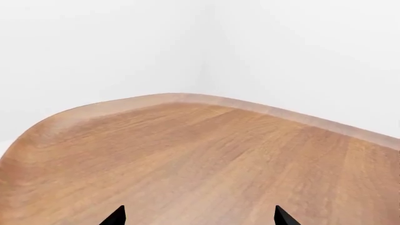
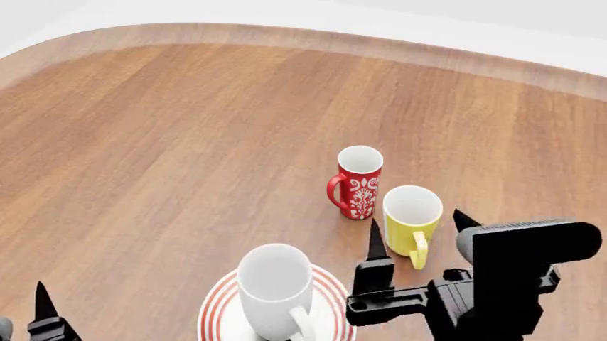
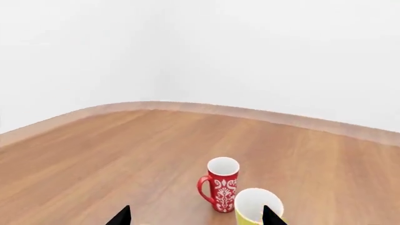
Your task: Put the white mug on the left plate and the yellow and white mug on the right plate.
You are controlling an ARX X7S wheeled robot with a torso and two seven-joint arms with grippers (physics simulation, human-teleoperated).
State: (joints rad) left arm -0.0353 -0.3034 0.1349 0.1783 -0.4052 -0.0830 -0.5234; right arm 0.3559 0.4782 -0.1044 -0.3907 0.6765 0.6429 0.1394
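Right hand (image 2: 414, 231) spread beside yellow and white mug (image 2: 411, 217).

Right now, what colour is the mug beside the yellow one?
Red mug with white ornament, clearest in head view.

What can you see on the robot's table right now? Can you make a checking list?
Surface: brown wooden table with a rounded edge.
Job's things: white mug stands upright on a red-ringed plate. Yellow and white mug stands on bare wood, not on a plate. Only one plate is in view.
Clutter: red mug with white ornament, upright, close beside the yellow one.
Grippers: right gripper is open, its fingertips either side of the yellow and white mug, not gripping. Left gripper is open and empty.
Cables: nothing seen.
Surroundings: plain white walls.
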